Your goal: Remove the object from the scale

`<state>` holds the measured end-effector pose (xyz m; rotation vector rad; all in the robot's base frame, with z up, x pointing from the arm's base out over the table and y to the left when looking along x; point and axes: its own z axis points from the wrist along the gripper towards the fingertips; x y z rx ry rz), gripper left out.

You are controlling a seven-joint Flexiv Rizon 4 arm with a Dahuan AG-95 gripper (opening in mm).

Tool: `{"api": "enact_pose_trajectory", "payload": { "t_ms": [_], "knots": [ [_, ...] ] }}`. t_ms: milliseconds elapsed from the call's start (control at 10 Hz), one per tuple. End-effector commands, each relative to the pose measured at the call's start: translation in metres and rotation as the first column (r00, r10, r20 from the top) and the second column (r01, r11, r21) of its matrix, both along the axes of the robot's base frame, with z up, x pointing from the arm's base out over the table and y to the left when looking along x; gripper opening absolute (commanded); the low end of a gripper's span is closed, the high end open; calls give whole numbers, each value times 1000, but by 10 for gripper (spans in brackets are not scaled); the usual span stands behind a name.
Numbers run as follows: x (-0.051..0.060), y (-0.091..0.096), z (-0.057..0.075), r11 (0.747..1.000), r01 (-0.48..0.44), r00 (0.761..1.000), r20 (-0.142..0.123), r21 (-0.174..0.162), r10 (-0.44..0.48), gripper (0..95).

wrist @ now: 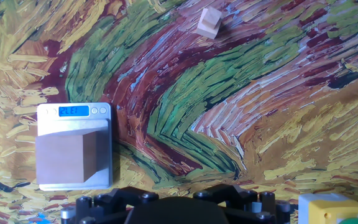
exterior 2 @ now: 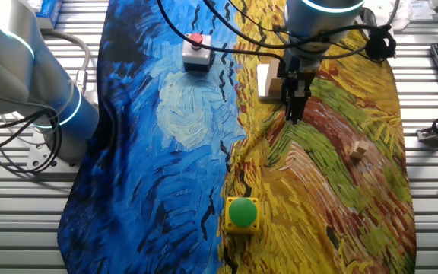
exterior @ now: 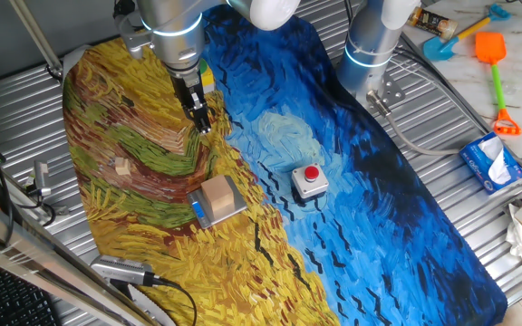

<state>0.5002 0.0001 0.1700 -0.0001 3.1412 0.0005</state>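
Gripper hangs over the painted cloth with fingers wide open, holding nothing. Wooden block sits on the scale, well apart from the gripper, toward the cloth's near edge.

2 fixed views face oppositely; hand view looks down.

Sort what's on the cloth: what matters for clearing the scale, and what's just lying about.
Job:
wooden block, sitting on the scale
scale
gripper, away from the block

Lying about:
small wooden piece
red-button box
green-button box
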Motion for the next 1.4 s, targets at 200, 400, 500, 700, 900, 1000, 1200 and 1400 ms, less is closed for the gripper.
{"api": "enact_pose_trajectory", "payload": {
  "t_ms": [200, 400, 500, 700, 900, 1000, 1200, 1400],
  "knots": [
    [0, 0, 1, 995, -99, 995, 4, 21, 99, 0],
    [0, 0, 1, 995, -97, 995, 2, 20, 97, 0],
    [0, 0, 1, 995, -95, 995, 2, 20, 95, 0],
    [0, 0, 2, 995, -93, 996, 1, 21, 93, 0],
    [-1, 1, 3, 995, -100, 995, 2, 21, 100, 0],
    [0, 1, 3, 994, -105, 994, 2, 20, 105, 0],
    [0, 2, 2, 994, -106, 994, 1, 20, 106, 0],
    [0, 3, 2, 994, -104, 995, 0, 21, 104, 0]
  ]
}}
